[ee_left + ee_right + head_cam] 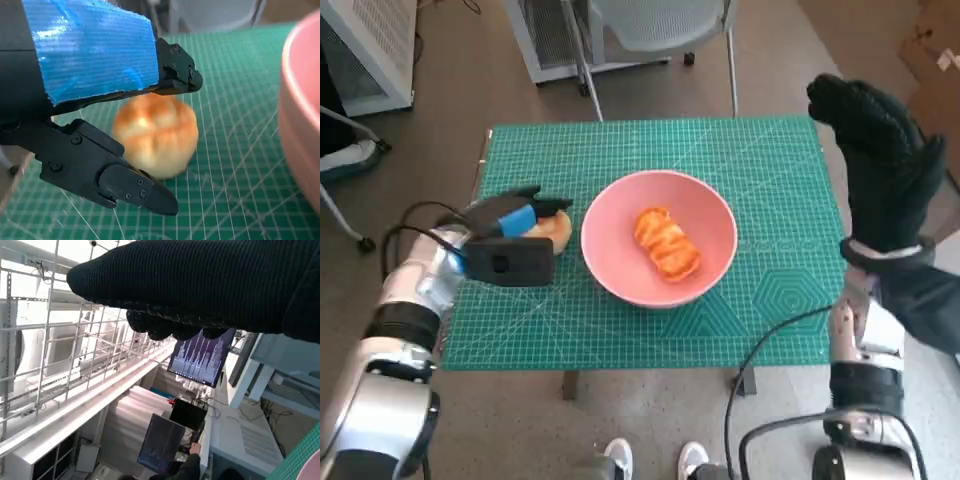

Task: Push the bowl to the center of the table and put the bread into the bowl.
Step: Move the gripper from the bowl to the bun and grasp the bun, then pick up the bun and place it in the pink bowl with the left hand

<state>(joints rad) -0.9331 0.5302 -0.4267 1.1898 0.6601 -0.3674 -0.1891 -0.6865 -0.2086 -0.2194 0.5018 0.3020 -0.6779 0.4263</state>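
1. A green cutting mat [760, 200] covers the small table. Behind the table stands a chair [660, 25], and a black cable [770, 350] runs over the near right corner of the mat. In the right wrist view a person's hand [194, 447] is near two dark monitors [200, 357].
2. The pink bowl [705, 205] sits about in the middle of the mat. Inside it lies an orange-striped bread [667, 243]. The bowl wall stands just beside the left hand, on its right.
3. The left hand [510, 240] lies low over the left part of the mat, its blue-taped back up. The right hand [880, 160] is raised high above the right edge of the table, away from all things; it holds nothing, but I cannot tell how its fingers lie.
4. A round golden bun [155, 132] rests on the mat between the black fingers [120, 177] of the left hand. The fingers are apart around it, one above and one below in the wrist view. I cannot tell if they touch it.
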